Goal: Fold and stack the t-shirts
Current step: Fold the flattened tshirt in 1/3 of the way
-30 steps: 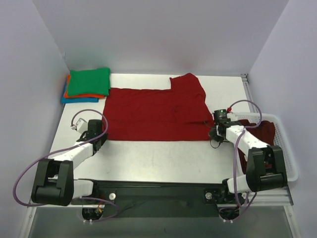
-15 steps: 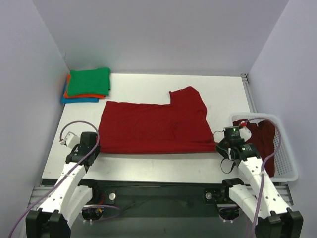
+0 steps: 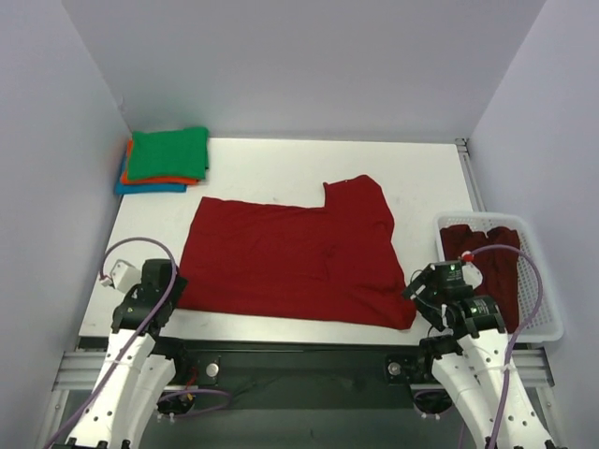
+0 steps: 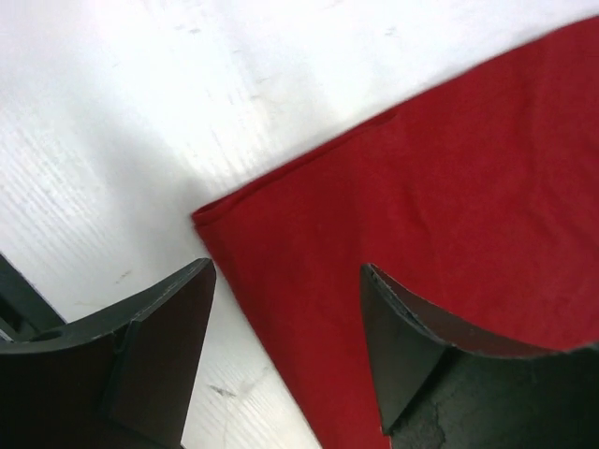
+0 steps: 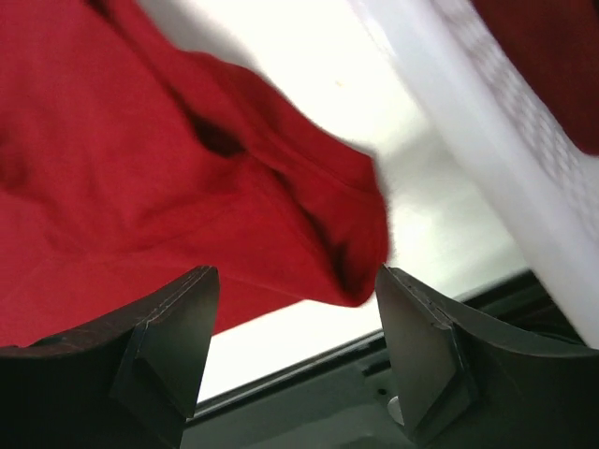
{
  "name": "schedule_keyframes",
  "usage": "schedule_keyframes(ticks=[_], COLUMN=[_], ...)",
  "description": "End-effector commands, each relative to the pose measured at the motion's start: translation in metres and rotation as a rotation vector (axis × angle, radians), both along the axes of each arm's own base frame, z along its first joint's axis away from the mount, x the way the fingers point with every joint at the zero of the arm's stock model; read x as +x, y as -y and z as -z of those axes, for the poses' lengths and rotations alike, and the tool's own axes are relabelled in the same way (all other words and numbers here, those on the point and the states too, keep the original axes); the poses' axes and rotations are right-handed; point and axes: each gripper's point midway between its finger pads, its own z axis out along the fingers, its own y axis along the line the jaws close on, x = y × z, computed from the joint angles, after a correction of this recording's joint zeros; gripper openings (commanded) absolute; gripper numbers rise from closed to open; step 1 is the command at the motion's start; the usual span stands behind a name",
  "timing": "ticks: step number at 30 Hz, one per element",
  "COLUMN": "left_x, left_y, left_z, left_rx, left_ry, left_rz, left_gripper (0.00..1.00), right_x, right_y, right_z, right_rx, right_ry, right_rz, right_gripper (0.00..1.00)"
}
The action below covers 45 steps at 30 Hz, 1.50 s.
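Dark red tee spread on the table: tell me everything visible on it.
The dark red t-shirt is soft, plain cloth lying flat on the white table. It seems folded in half, with one short sleeve jutting toward the far side. It has mild wrinkles. Its near right corner is bunched, and its near left corner lies flat. The open left pincer and open right pincer hover over those corners, neither gripping. It lies apart from the white basket.
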Motion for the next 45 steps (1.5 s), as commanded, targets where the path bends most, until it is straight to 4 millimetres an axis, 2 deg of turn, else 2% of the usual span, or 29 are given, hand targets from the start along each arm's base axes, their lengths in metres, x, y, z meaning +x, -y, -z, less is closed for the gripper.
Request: schedule_keyframes(ticks=[1, 3, 4, 5, 6, 7, 8, 9, 10, 11, 13, 14, 15, 16, 18, 19, 25, 30, 33, 34, 37, 41, 45], left_x=[0.039, 0.06, 0.082, 0.093, 0.106, 0.117, 0.124, 0.13, 0.134, 0.132, 0.131, 0.127, 0.125, 0.12, 0.115, 0.111, 0.094, 0.089, 0.084, 0.082, 0.078, 0.073, 0.072], left_y=[0.006, 0.013, 0.024, 0.032, 0.04, 0.051, 0.065, 0.077, 0.087, 0.103, 0.121, 0.129, 0.14, 0.148, 0.155, 0.161, 0.173, 0.178, 0.177, 0.175, 0.168, 0.154, 0.147], left_z=[-0.069, -0.092, -0.107, -0.111, -0.102, -0.106, -0.109, -0.102, -0.103, -0.098, -0.094, -0.09, -0.085, -0.081, -0.068, -0.064, -0.033, -0.023, -0.015, -0.011, -0.002, 0.014, 0.022], left_rx=[0.032, 0.044, 0.021, 0.014, 0.008, -0.014, -0.031, -0.033, -0.049, -0.058, -0.066, -0.076, -0.079, -0.101, -0.121, -0.143, -0.213, -0.247, -0.252, -0.252, -0.234, -0.209, -0.191], left_ry=[0.165, 0.217, 0.248, 0.251, 0.209, 0.225, 0.234, 0.22, 0.23, 0.223, 0.223, 0.216, 0.214, 0.202, 0.177, 0.167, 0.099, 0.09, 0.067, 0.056, 0.031, -0.038, -0.072], left_rz=[0.088, 0.151, 0.199, 0.238, 0.274, 0.311, 0.358, 0.412, 0.448, 0.503, 0.58, 0.611, 0.658, 0.696, 0.736, 0.769, 0.832, 0.847, 0.845, 0.838, 0.813, 0.75, 0.724], left_gripper=[0.73, 0.73, 0.73, 0.73, 0.73, 0.73, 0.73, 0.73, 0.73, 0.73, 0.73, 0.73, 0.73, 0.73, 0.73, 0.73, 0.73, 0.73, 0.73, 0.73, 0.73, 0.73, 0.73], right_x=[0.039, 0.064, 0.09, 0.104, 0.117, 0.144, 0.157, 0.167, 0.186, 0.197, 0.213, 0.223, 0.227, 0.228, 0.233, 0.236, 0.241, 0.243, 0.244, 0.245, 0.245, 0.249, 0.259], right_y=[-0.011, -0.021, -0.023, -0.023, -0.022, -0.026, -0.021, -0.018, -0.015, -0.01, -0.006, -0.004, -0.002, -0.001, -0.002, -0.004, -0.013, -0.017, -0.012, -0.011, -0.002, 0.009, 0.017], right_z=[-0.043, -0.055, -0.078, -0.071, -0.075, -0.081, -0.082, -0.081, -0.095, -0.073, -0.063, -0.046, -0.037, -0.019, -0.008, 0.003, 0.036, 0.055, 0.06, 0.059, 0.053, 0.037, 0.025], right_rx=[0.006, 0.011, -0.001, -0.034, -0.051, -0.062, -0.104, -0.122, -0.148, -0.17, -0.178, -0.162, -0.159, -0.155, -0.156, -0.152, -0.159, -0.195, -0.218, -0.227, -0.277, -0.361, -0.462], right_ry=[0.142, 0.161, 0.241, 0.181, 0.175, 0.173, 0.159, 0.139, 0.165, 0.088, 0.042, -0.009, -0.036, -0.09, -0.117, -0.136, -0.205, -0.248, -0.262, -0.263, -0.275, -0.287, -0.302], right_rz=[-0.098, -0.156, -0.175, -0.194, -0.199, -0.214, -0.22, -0.218, -0.215, -0.223, -0.228, -0.229, -0.23, -0.232, -0.243, -0.251, -0.271, -0.26, -0.237, -0.231, -0.218, -0.248, -0.297], right_gripper=[0.69, 0.69, 0.69, 0.65, 0.62, 0.61, 0.58, 0.55, 0.51, 0.45, 0.41, 0.4, 0.39, 0.38, 0.37, 0.38, 0.38, 0.39, 0.37, 0.26, 0.12, 0.08, 0.07])
